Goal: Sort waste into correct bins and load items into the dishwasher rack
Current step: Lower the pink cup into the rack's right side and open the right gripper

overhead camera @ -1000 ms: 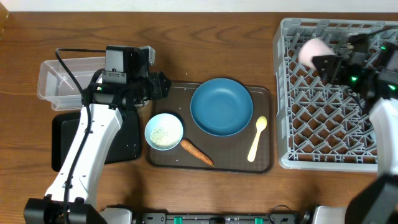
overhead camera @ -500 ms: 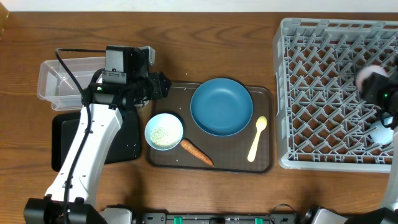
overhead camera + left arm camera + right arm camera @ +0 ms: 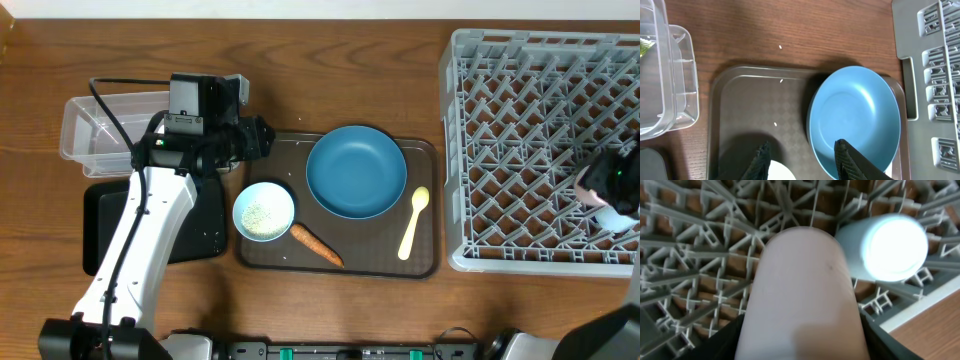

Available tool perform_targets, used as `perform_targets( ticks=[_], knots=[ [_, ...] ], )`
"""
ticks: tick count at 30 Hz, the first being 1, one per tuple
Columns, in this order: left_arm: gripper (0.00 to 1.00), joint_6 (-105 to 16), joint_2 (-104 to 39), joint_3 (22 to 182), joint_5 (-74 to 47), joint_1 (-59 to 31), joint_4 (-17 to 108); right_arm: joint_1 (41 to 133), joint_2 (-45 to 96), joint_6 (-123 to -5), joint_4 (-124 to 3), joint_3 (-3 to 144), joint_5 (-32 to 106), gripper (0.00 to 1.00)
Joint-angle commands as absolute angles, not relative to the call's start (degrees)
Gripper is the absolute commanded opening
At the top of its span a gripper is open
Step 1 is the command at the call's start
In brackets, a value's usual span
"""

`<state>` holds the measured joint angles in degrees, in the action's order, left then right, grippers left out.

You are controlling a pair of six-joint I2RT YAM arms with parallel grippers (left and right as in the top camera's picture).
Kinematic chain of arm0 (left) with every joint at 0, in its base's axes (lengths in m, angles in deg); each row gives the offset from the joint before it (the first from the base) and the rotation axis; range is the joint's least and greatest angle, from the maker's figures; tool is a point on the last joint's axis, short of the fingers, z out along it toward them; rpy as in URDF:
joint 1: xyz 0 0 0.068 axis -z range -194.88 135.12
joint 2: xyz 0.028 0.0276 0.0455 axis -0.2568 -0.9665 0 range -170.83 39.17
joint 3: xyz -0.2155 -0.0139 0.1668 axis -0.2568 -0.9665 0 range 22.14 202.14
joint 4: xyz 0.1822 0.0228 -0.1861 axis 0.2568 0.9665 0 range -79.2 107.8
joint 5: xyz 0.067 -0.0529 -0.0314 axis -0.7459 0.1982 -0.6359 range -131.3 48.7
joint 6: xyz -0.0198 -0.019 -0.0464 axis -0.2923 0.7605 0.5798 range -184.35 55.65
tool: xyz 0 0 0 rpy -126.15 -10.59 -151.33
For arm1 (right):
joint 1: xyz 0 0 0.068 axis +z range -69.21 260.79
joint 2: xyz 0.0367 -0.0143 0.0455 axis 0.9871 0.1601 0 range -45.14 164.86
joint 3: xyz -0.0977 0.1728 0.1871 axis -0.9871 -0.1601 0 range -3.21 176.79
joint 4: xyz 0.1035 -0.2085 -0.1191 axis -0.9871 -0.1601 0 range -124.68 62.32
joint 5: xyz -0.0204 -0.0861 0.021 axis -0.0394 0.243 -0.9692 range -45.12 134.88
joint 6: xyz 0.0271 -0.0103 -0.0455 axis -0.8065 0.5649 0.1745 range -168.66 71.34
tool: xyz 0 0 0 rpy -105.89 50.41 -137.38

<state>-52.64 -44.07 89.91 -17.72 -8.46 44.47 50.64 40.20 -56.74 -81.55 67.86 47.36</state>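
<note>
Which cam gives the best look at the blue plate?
Overhead: the whole blue plate shows, unobstructed, on the brown tray. Left wrist shows most of it close up, but its lower edge is partly hidden. Right wrist shows none of it, only the held pale pink cup, the light blue cup and the dishwasher rack.

The grey dishwasher rack (image 3: 500,150) fills the desk's right side. Above its near right corner is the small pale pink cup (image 3: 802,295), just beside the light blue cup (image 3: 885,247), which stands base-up. The blue plate (image 3: 356,171) lies flat between the pale yellow spoon (image 3: 413,222) and the light blue bowl (image 3: 240,205) of rice (image 3: 264,214). The carrot (image 3: 316,244) lies just beside the bowl. The clear tub (image 3: 85,130) and black tray (image 3: 100,230) lie far left.
</note>
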Motion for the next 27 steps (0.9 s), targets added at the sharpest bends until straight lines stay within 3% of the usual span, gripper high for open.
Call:
perform_targets(
  ticks=[1, 27],
  knots=[
    [0.44, -53.85, -43.92, 90.74, -18.47, -8.77, 44.82, 50.44, 42.4, -59.38, -82.99, 68.45, 47.93, 0.01],
    [0.45, -53.85, -43.94, 90.74, -18.47, -8.77, 44.86, 50.44, 43.26, -59.99, -87.88, 68.47, 41.11, 0.01]
  ],
)
